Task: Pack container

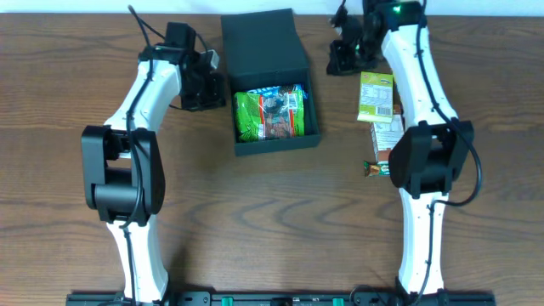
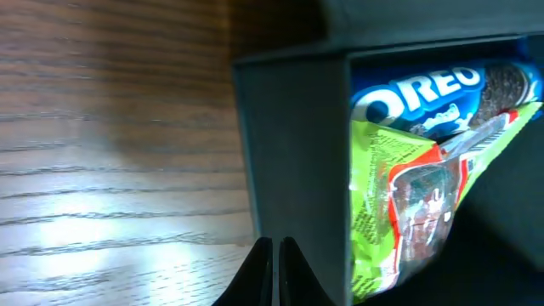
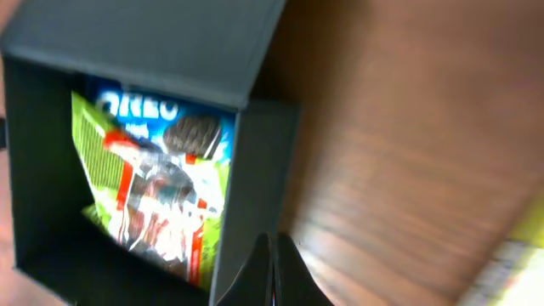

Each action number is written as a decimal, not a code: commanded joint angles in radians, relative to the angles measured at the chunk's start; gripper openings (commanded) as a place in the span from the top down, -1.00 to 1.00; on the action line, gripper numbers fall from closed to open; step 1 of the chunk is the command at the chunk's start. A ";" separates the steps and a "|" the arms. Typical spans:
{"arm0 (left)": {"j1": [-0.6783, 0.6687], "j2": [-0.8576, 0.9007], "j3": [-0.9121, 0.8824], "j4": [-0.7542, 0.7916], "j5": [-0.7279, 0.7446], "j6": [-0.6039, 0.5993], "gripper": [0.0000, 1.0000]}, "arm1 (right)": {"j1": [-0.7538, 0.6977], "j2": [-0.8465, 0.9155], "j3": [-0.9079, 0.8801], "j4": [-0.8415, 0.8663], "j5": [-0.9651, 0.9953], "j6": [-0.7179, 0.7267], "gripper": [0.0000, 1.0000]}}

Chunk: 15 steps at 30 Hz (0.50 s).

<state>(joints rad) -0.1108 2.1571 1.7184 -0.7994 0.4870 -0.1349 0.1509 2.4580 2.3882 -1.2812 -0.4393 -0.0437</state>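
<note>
My left claw is pinched together on nothing, just beside the container's left wall. My right claw is likewise closed and empty, near its right side. The container sits at the worktop's far middle, lid up, with a green packet lying over an Oreo pack inside. Another packet lies to its right.

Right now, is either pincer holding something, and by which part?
Nothing is held. The left pincer and the right pincer are both shut, empty.
</note>
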 commanded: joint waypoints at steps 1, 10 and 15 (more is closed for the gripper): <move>-0.003 0.014 -0.011 0.013 0.019 -0.042 0.88 | 0.036 -0.022 -0.087 0.007 -0.066 0.001 0.98; -0.036 0.014 -0.016 0.008 0.058 -0.056 0.88 | 0.087 -0.022 -0.185 -0.011 -0.149 -0.053 0.97; -0.039 0.014 -0.016 -0.053 0.057 -0.052 0.89 | 0.103 -0.022 -0.184 -0.077 -0.174 -0.084 0.97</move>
<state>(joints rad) -0.1257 2.1571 1.7096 -0.8295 0.5098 -0.1841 0.2104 2.4580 2.2093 -1.3418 -0.4931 -0.0853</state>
